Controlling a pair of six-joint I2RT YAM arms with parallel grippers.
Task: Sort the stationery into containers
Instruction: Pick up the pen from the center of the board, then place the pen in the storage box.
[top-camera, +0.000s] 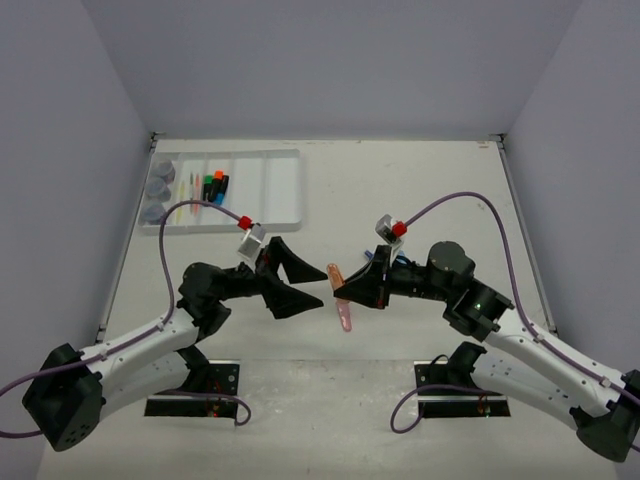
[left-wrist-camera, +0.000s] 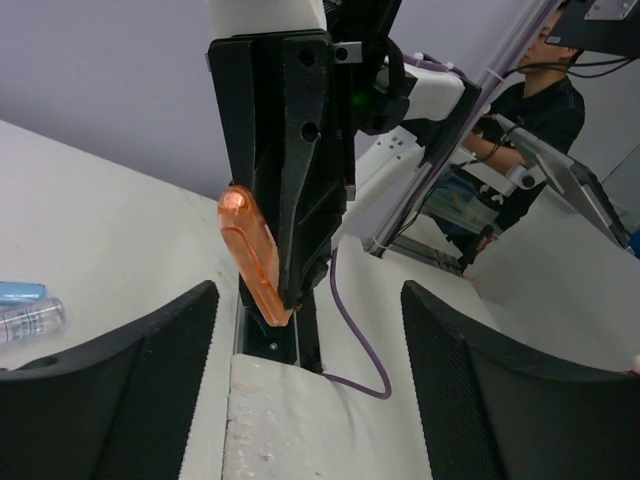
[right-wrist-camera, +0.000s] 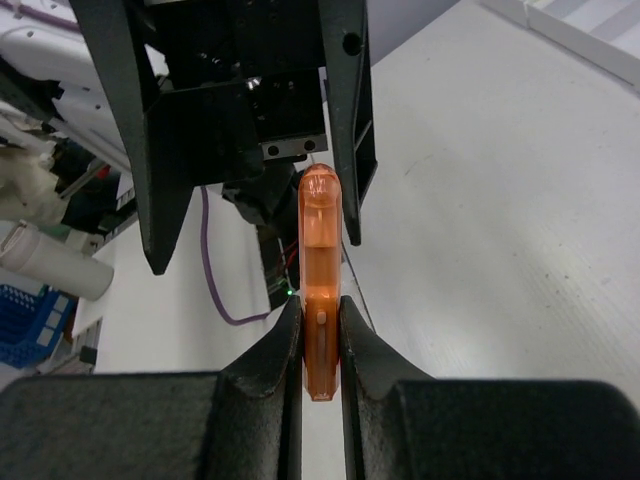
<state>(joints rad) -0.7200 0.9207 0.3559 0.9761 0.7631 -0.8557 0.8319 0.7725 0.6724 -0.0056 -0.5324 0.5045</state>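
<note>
My right gripper (top-camera: 352, 290) is shut on a translucent orange eraser stick (top-camera: 341, 296), held upright above the table's middle. In the right wrist view the gripper (right-wrist-camera: 321, 312) clamps the eraser's (right-wrist-camera: 320, 250) lower half. My left gripper (top-camera: 320, 290) is open, its fingers just short of the eraser without touching it. In the left wrist view the open left gripper (left-wrist-camera: 310, 400) faces the eraser (left-wrist-camera: 255, 255). The white divided tray (top-camera: 280, 190) lies at the far left, holding three grey-blue pots (top-camera: 158, 188), thin pens (top-camera: 192, 185) and highlighters (top-camera: 214, 186).
A clear glue bottle (left-wrist-camera: 30, 320) and a blue item (left-wrist-camera: 20, 292) lie on the table at the left edge of the left wrist view. A tray corner (right-wrist-camera: 590, 20) shows at the top right of the right wrist view. Purple cables (top-camera: 165, 250) loop over both arms.
</note>
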